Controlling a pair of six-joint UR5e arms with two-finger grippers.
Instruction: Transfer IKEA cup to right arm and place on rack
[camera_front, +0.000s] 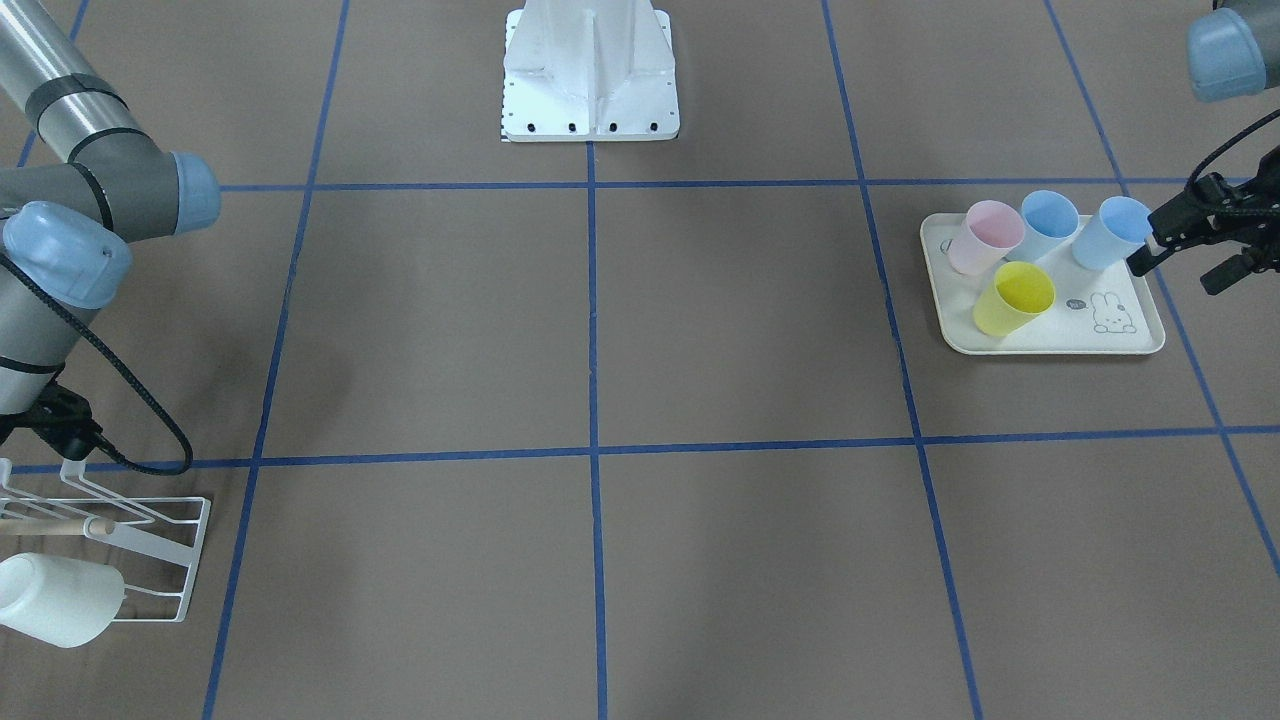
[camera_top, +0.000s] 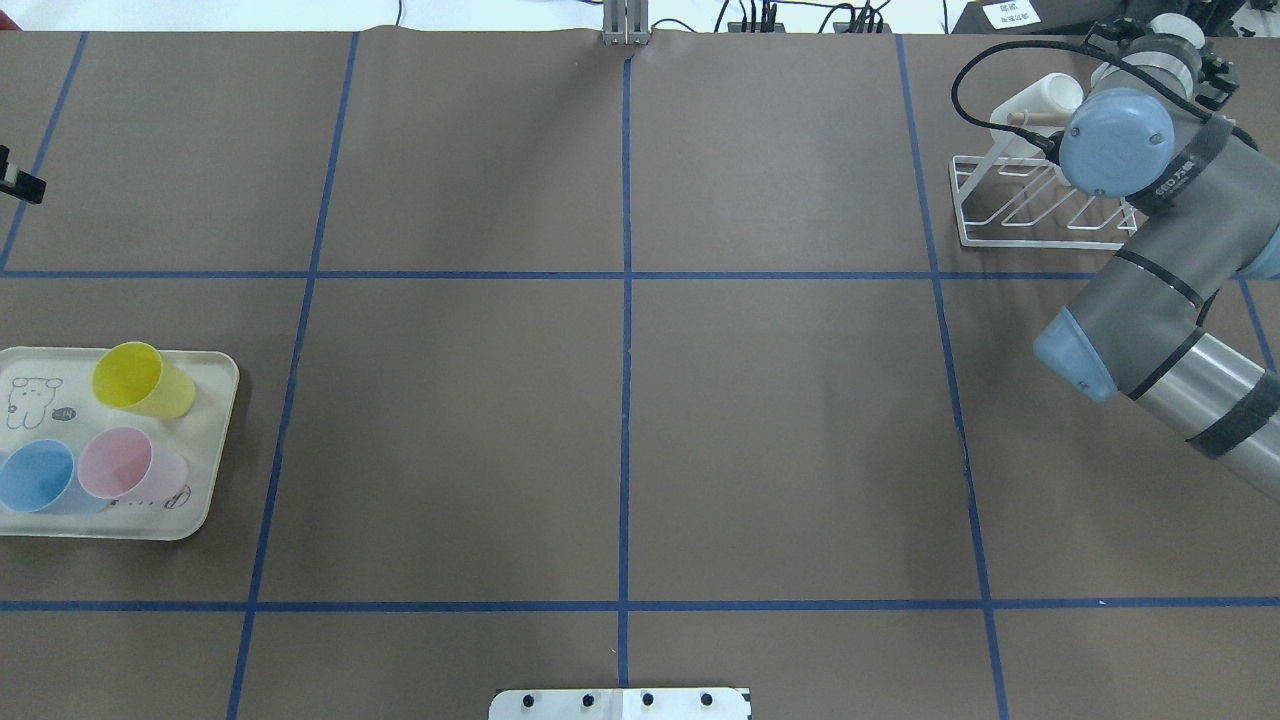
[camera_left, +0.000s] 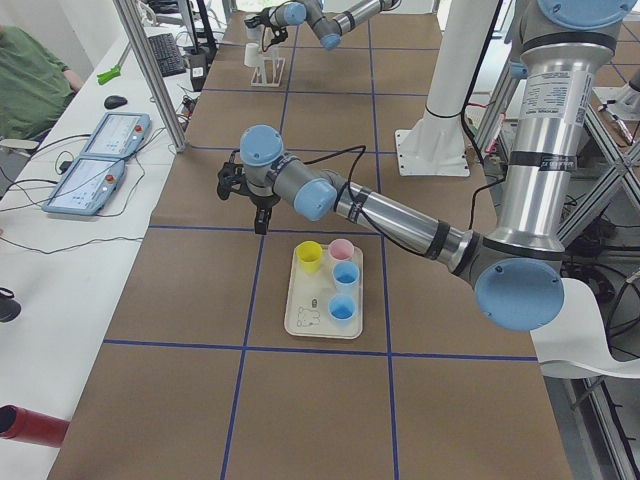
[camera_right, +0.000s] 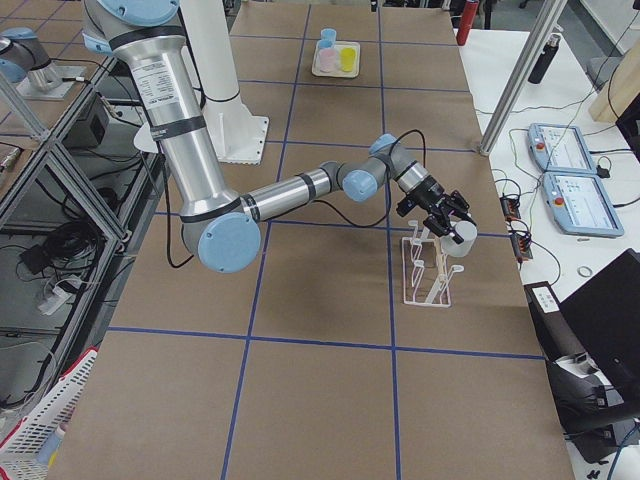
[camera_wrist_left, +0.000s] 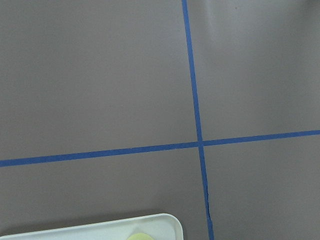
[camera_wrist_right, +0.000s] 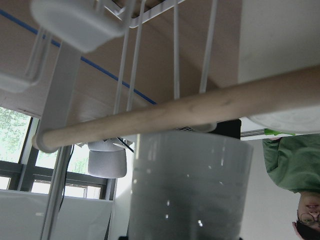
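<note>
The white cup (camera_front: 60, 600) lies on its side at the rack (camera_top: 1035, 205), in the lower left corner of the front-facing view. The frame edge cuts off its left part. It is smooth matte plastic, slightly tapered, with a rounded end.

In the right wrist view a second white cup fills the lower centre as a greyish, faintly translucent wall. It sits just beneath the wooden rod (camera_wrist_right: 175, 112), a pale round dowel slanting across the frame; whether the two touch is unclear. The rack is thin white wire bent into upturned prongs.

The right gripper (camera_right: 450, 215) sits at the cup in the right side view. The overhead view shows it just beyond the wrist of the right arm (camera_top: 1160, 300), and the front-facing view crops it. Its fingers clamp the second cup.

At the right edge of the front-facing view the left gripper (camera_front: 1178, 274) hangs with its jaws apart and nothing between them. It is partly out of frame, near the tray (camera_front: 1040, 330).

The tray is cream with rounded corners and a line-drawn rabbit. Four tapered plastic cups stand on it, mouths up:
- a yellow cup (camera_front: 1015, 298)
- a pink cup (camera_front: 985, 237)
- a middle blue cup (camera_front: 1048, 225)
- an outer blue cup (camera_front: 1112, 232)

The overhead view crops the tray's left side and shows only one blue cup. The table (camera_top: 450, 430) has a matte brown cover gridded with blue tape lines (camera_top: 625, 400).
</note>
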